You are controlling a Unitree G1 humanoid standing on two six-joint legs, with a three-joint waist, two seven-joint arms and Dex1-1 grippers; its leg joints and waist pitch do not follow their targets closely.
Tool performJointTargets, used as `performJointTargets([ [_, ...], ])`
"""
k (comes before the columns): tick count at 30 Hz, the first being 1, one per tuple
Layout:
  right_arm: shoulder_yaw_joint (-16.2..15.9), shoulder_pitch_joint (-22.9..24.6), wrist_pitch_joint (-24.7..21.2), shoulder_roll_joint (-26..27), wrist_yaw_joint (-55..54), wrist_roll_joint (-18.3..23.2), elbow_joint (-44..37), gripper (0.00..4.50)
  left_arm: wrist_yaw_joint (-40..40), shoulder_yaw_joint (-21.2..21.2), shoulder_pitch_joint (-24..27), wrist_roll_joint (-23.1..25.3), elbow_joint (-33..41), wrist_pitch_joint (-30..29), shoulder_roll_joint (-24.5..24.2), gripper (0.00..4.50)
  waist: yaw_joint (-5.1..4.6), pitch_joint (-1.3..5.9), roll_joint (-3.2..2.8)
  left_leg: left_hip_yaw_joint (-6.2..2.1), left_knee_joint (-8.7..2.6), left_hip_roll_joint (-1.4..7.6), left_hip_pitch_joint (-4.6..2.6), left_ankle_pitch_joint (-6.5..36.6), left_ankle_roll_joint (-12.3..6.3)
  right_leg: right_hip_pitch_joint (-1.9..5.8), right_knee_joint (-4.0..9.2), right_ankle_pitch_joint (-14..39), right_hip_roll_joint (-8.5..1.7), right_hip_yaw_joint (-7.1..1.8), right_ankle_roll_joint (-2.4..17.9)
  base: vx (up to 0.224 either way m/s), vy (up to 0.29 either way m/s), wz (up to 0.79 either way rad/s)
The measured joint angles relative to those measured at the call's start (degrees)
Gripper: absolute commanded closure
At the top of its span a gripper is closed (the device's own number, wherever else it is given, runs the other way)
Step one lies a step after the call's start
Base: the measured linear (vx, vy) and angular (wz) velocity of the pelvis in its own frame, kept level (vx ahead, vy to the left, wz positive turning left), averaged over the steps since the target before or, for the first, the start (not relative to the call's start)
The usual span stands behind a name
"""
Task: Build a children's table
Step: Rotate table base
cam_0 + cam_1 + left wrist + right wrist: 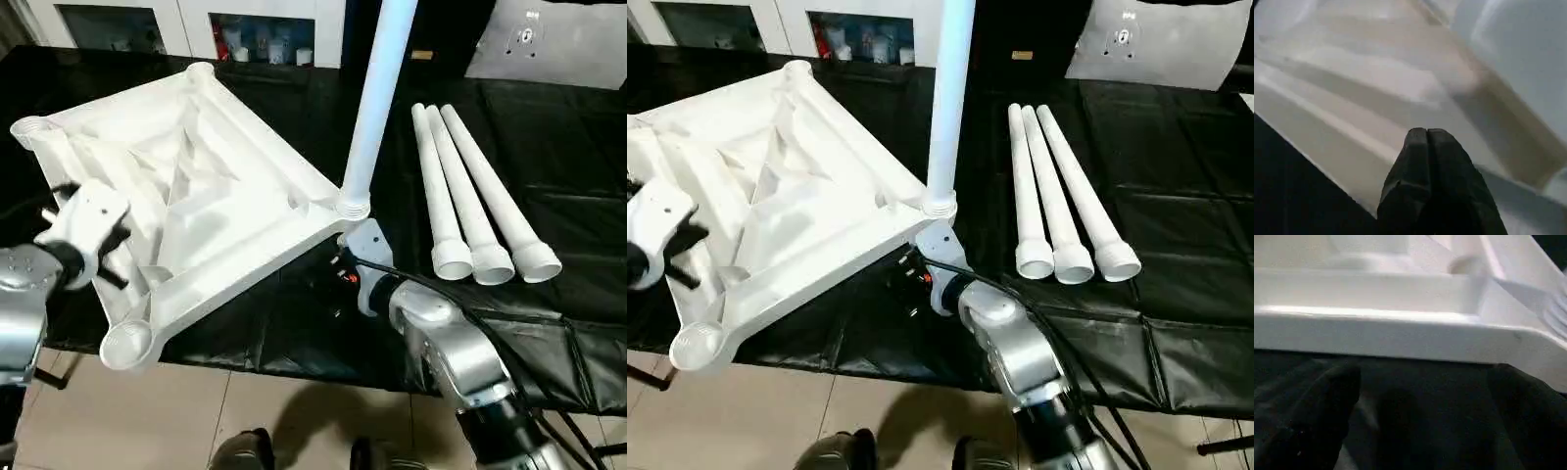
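The children's table top (211,186) lies upside down on the black bench, ribbed underside up, and its near left corner socket (127,343) juts past the bench's front edge. One white leg (377,93) stands upright in the near right corner socket (353,208). Three more legs (470,191) lie side by side on the bench to the right. My left gripper (1426,133) is shut and empty, its fingertips against the top's underside near the left rim. My right gripper (1425,382) is open, low on the black sheet just in front of the rim (1376,335), below the corner with the leg.
The black sheet-covered bench (549,196) reaches far to the right and back. A white panel (549,39) leans at the back right, and cabinets stand behind. Tiled floor (157,411) lies in front of the bench's edge.
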State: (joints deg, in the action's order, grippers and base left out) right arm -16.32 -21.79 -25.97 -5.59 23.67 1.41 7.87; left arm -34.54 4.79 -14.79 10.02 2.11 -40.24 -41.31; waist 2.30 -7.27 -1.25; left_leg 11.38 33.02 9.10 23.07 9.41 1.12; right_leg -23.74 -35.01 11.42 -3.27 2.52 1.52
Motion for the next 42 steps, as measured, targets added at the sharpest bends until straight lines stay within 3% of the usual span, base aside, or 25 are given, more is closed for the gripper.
performJointTargets([
  [9,-0.5,-4.3,3.0,1.6,-0.9,-1.3,7.8,0.00,-1.8,-1.0,0.3,-0.8,1.9,-3.5,-2.3,4.37,-0.21,0.00,0.00,0.00,-0.03,0.00,0.00,0.0,0.01,0.00,0.01,0.0,0.00,0.01,0.0,0.000,0.000,0.00],
  [15,-0.5,-6.0,4.6,2.3,-1.4,-2.1,13.1,0.00,-11.6,-4.1,3.3,-5.4,7.4,-8.2,-5.6,4.37,0.16,0.02,-0.03,0.01,0.01,-0.02,-0.06,0.0,0.01,0.08,0.00,0.0,-0.02,0.00,0.0,0.000,0.000,0.00],
  [19,-0.4,-7.3,6.4,2.8,-1.6,-2.3,16.0,0.00,-18.2,-7.0,4.6,-10.5,10.2,-7.2,-6.3,4.37,0.60,0.03,-0.01,0.00,0.14,-0.01,-0.07,0.0,0.01,0.15,-0.03,-0.1,-0.02,-0.01,0.1,0.000,0.000,0.00],
  [23,0.4,-7.4,7.7,2.6,-1.9,-2.4,17.5,0.00,-23.2,-8.1,5.5,-14.5,13.4,-6.8,-6.9,4.37,-0.05,0.08,0.07,0.03,0.20,-0.02,-0.27,0.0,0.01,0.32,-0.01,-0.1,-0.02,-0.09,0.2,0.000,0.000,0.00],
  [27,1.6,-7.8,8.3,2.6,-2.1,-2.4,18.9,0.00,-25.6,-10.4,4.4,-16.6,13.8,-6.8,-3.2,4.37,-0.34,0.09,0.08,0.04,0.20,-0.02,-0.64,0.0,0.02,0.63,-0.02,-0.1,-0.02,-0.12,0.2,0.000,0.000,0.00],
  [31,2.5,-8.7,9.1,2.5,-3.2,-3.2,20.6,0.00,-27.2,-15.1,-0.4,-17.1,7.7,-0.7,4.0,4.37,-0.20,0.10,0.10,0.06,0.22,-0.04,-0.81,0.0,0.03,0.80,-0.03,-0.2,-0.02,-0.19,0.2,0.000,0.000,0.00],
  [32,3.0,-9.2,9.4,2.3,-4.2,-3.7,21.2,0.00,-26.5,-16.4,-2.5,-17.1,4.0,1.9,7.6,4.37,-0.01,0.10,0.11,0.06,0.29,-0.05,-0.80,0.0,0.03,0.82,-0.03,-0.2,-0.02,-0.19,0.2,0.000,0.000,0.00],
  [36,4.2,-9.9,10.3,1.9,-6.3,-4.7,21.6,0.00,-22.0,-19.1,-7.7,-15.2,-4.9,8.4,14.4,4.37,-0.25,0.13,0.16,0.06,0.40,-0.04,-0.60,0.0,0.01,0.71,-0.03,-0.3,-0.02,-0.18,0.1,0.000,0.000,0.00],
  [40,6.5,-11.0,9.7,0.2,-8.9,-6.2,21.5,0.00,-19.2,-23.1,-12.9,-12.2,-14.8,18.5,16.7,4.37,1.25,0.08,-0.22,0.05,0.35,0.10,-0.56,-0.1,0.04,0.67,-0.15,-0.3,-0.01,0.02,0.0,0.000,0.000,0.00],
  [42,6.5,-10.2,9.2,0.3,-8.9,-6.2,20.5,0.00,-18.4,-23.5,-14.2,-11.1,-18.4,21.8,16.7,4.37,1.56,0.09,-0.49,0.05,0.32,0.11,-0.56,-0.1,0.05,0.67,-0.18,-0.3,-0.02,0.04,0.0,0.000,0.000,0.00],
])
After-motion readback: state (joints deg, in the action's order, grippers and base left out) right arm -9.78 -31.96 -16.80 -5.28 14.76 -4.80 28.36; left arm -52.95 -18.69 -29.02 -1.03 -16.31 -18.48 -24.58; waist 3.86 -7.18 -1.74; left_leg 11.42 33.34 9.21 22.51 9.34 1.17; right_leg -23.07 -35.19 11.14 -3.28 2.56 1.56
